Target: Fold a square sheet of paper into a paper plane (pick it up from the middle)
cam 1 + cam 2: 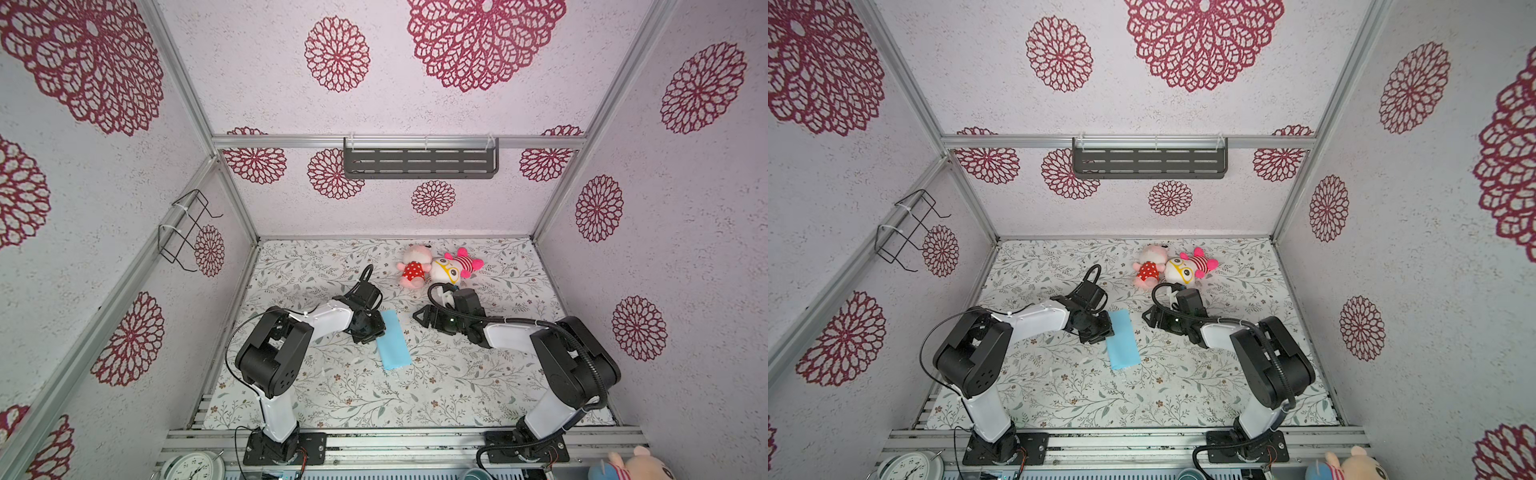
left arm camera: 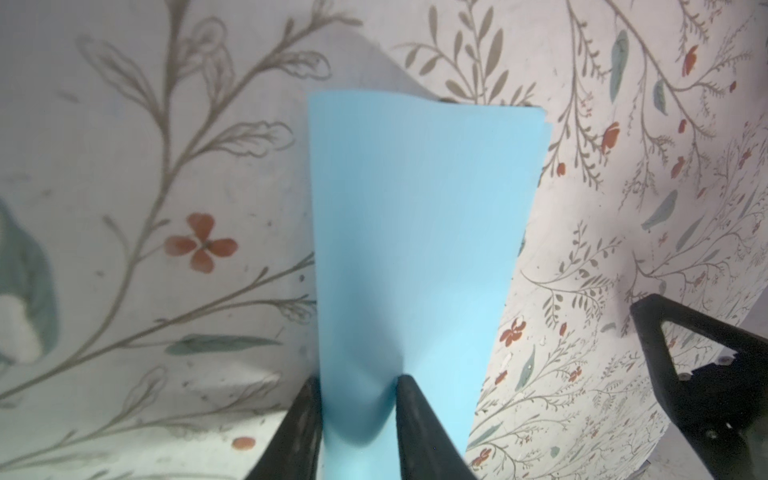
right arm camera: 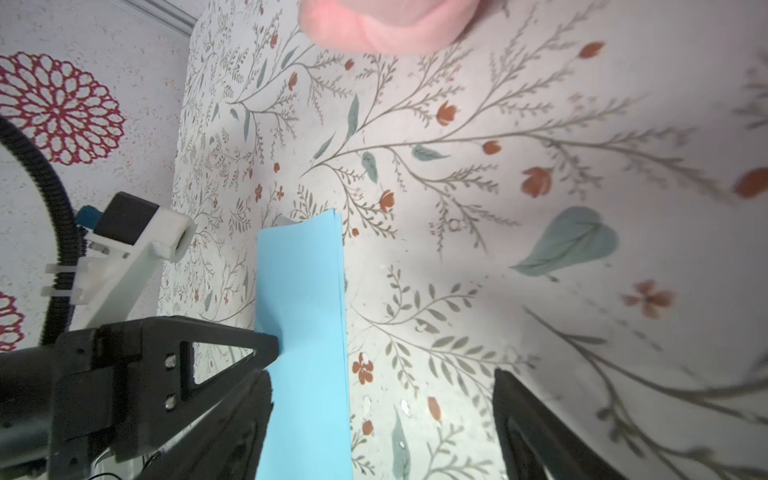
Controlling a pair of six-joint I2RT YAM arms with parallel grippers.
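One sheet of paper lies folded into a strip. The left gripper pinches its 9 o'clock edge; the right gripper, at 2 o'clock, stands spread.

Pink plush toy, just a blur, is chopped off by the right wrist view's edge. The blue paper runs out of frame there too. Clock is half cut in both top views.

On table, paper mid, plush toys behind, slightly R.
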